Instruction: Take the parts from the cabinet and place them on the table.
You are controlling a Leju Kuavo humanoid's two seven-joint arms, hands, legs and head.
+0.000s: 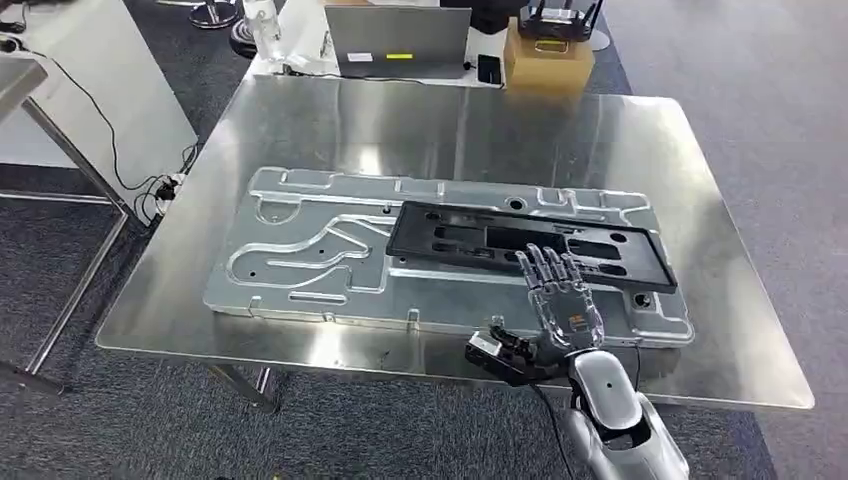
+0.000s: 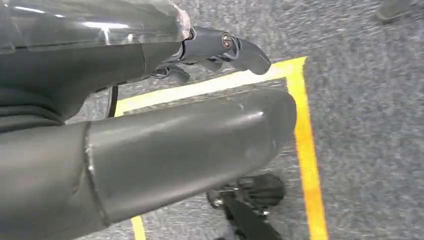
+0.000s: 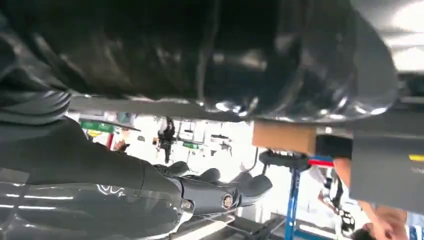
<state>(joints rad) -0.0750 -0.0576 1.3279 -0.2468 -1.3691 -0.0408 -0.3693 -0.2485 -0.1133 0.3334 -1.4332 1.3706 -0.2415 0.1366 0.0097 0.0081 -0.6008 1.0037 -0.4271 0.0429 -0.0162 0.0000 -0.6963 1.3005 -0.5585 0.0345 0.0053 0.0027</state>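
Observation:
A black rectangular frame part [image 1: 530, 245] lies flat on a large silver machined plate [image 1: 320, 265] in the middle of the shiny metal table [image 1: 400, 130]. My right hand [image 1: 560, 300] hovers over the plate's near right edge, palm down and fingers spread, holding nothing; its fingertips reach the frame's near rail. In the right wrist view the same hand [image 3: 150, 195] shows its dark fingers [image 3: 240, 187] stretched out above the table's reflective surface. My left hand [image 2: 150, 145] hangs over the carpet, its fingers [image 2: 235, 50] extended and empty.
A laptop [image 1: 397, 42] and a cardboard box [image 1: 547, 60] with a black router [image 1: 562, 20] stand at the table's far edge. A white table [image 1: 100, 90] and cables [image 1: 165, 185] are at the left. Yellow tape [image 2: 305, 150] marks the floor. A person [image 3: 380, 225] stands beyond the table.

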